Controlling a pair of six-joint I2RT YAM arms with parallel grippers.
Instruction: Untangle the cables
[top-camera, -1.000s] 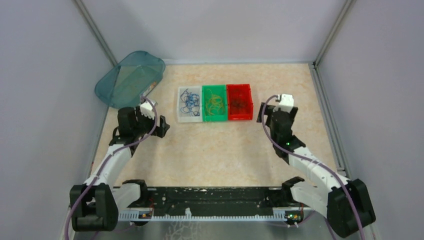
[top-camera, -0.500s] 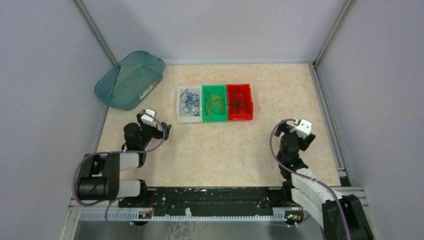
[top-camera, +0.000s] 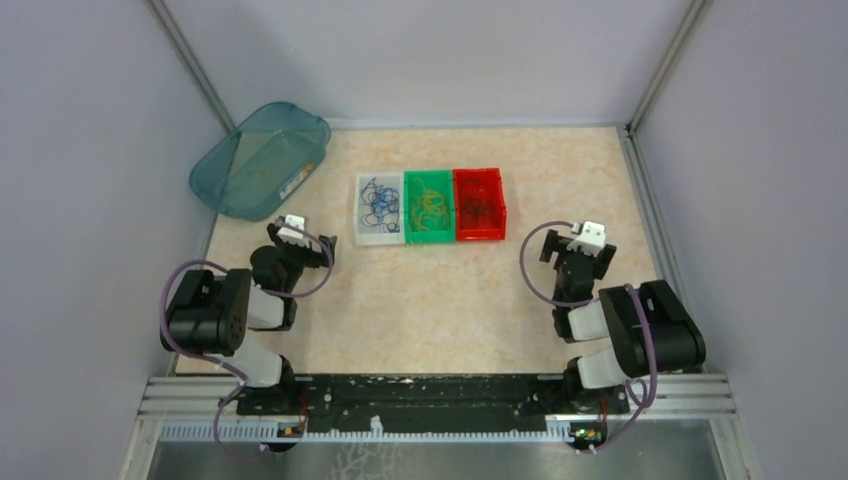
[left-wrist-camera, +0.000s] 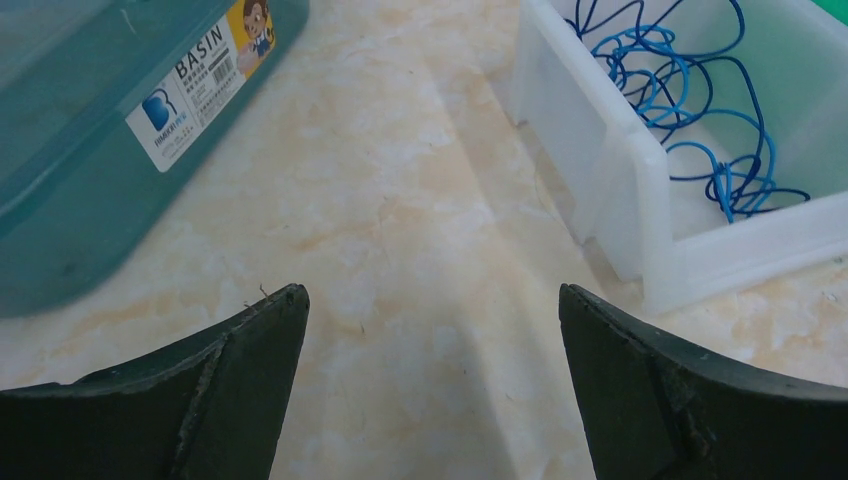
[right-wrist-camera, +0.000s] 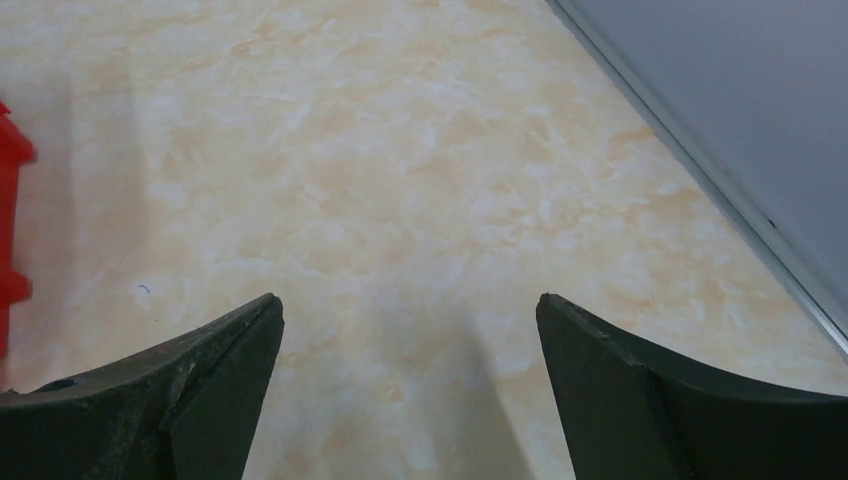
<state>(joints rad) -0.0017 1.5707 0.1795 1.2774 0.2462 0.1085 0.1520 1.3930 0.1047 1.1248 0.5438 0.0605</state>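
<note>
The cables lie sorted in three small bins set side by side. Blue cables (top-camera: 378, 205) fill the white bin (top-camera: 361, 232), yellow cables (top-camera: 432, 205) the green bin (top-camera: 411, 236), and dark cables (top-camera: 478, 208) the red bin (top-camera: 499, 205). In the left wrist view the curly blue cables (left-wrist-camera: 690, 110) show inside the white bin (left-wrist-camera: 640, 200). My left gripper (top-camera: 300, 242) (left-wrist-camera: 430, 290) stands open and empty over bare table, near left of the white bin. To the near right of the red bin (right-wrist-camera: 10, 230), my right gripper (top-camera: 577, 250) (right-wrist-camera: 408, 298) is also open and empty.
A teal plastic basin (top-camera: 262, 160) (left-wrist-camera: 100, 130) lies tilted at the far left against the wall. Grey walls enclose the table on three sides, with a metal rail (right-wrist-camera: 700, 170) along the right edge. Both arms are folded back near their bases.
Both arms have drawn back from the bins toward their bases and folded up. Both grippers stayed open and empty.
</note>
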